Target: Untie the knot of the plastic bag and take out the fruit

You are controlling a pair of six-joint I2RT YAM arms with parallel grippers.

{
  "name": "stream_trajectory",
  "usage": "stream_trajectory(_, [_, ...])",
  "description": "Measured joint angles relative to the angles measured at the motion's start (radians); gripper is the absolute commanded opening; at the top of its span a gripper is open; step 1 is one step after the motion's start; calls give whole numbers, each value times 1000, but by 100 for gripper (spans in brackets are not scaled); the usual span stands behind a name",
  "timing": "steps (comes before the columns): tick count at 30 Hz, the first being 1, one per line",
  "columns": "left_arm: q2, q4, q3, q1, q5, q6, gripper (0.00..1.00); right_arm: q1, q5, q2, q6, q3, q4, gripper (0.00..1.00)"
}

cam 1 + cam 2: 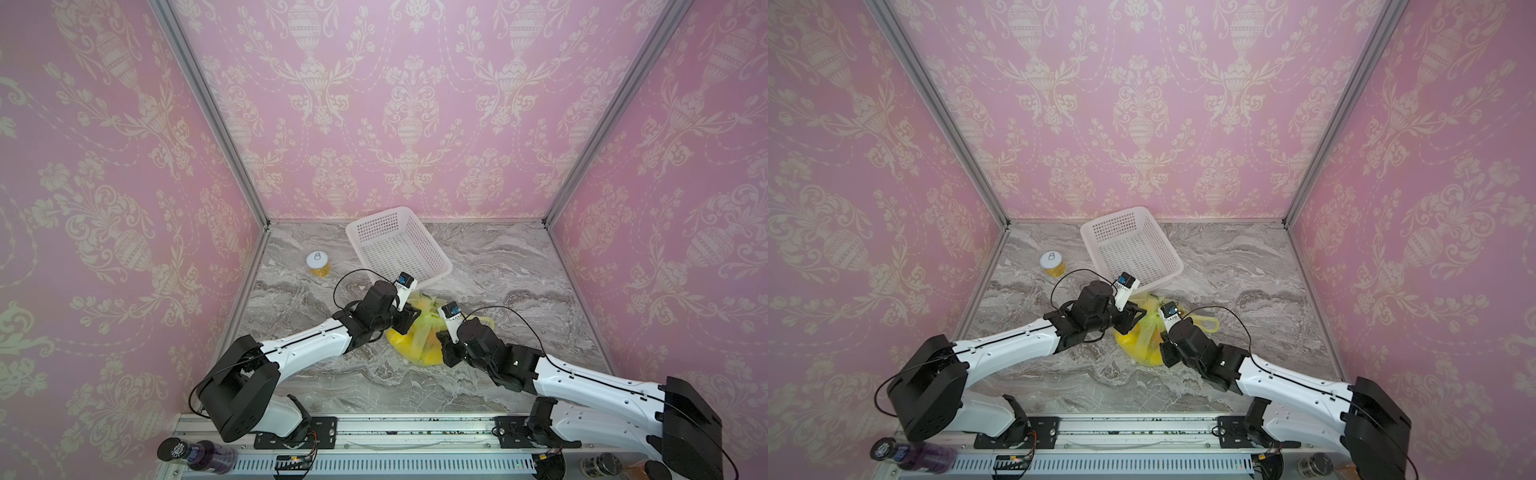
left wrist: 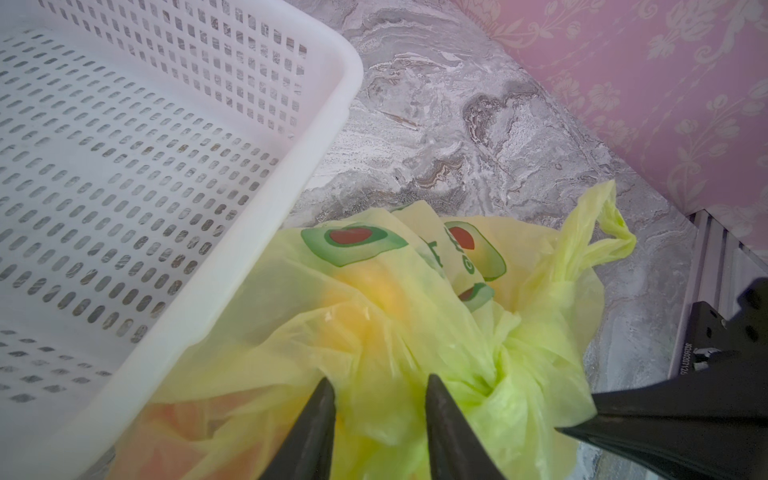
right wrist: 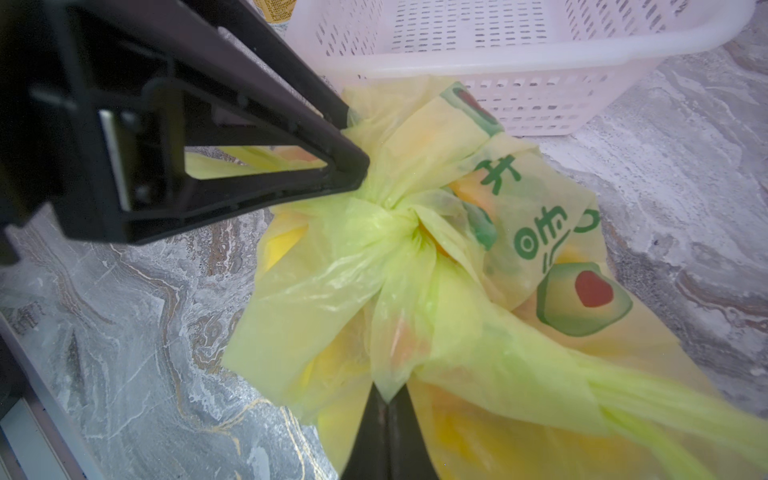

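**Top views.** A purple bottle [image 1: 199, 455] lies on the front rail, outside the work area. Beyond it, both arms converge on the plastic bag [image 1: 411, 351]. The bag rests on the table [image 1: 519, 270] against the near corner of the white basket [image 1: 374, 216]. No fruit lies outside the bag, and the basket holds nothing. A small jar [image 1: 319, 264] stands well apart, to the left of the basket. The table is grey and marble-patterned. Pink ornamented wallpaper [image 1: 415, 104] encloses it on three sides, joined by aluminium posts.

**Left wrist view.** The left hand [image 2: 380, 386] is closing on a bunch of bag film just beside the knot [image 2: 503, 353]. The knot is tied. The fruit [image 2: 374, 295] shows only as orange and yellow shapes through the film. One loop handle [image 2: 602, 237] stands free beyond the knot.

**Right wrist view.** The right hand [image 3: 386, 399] has its jaws together on a thin flap of the bag near the knot. The left hand's tips press in at the opposite side of the knot. Judgement: the task stands at its first step. Untying the knot, opening the bag and removing every fruit are all left to do.
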Motion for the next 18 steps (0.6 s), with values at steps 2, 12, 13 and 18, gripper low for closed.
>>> stream_trajectory(2, [0,10,0,0,-9,-1,4,0,0,0,0,-5,3,0])
stream_trajectory(12, [-77,27,-26,2,-146,1,0,0,58,-33,-2,-39,7,0])
stream_trajectory(13, [-92,23,-29,3,-162,1,0,0,67,-44,-2,-43,7,0])
stream_trajectory(18, [-181,11,-89,51,-206,-1,0,0,111,-97,2,-69,6,0])
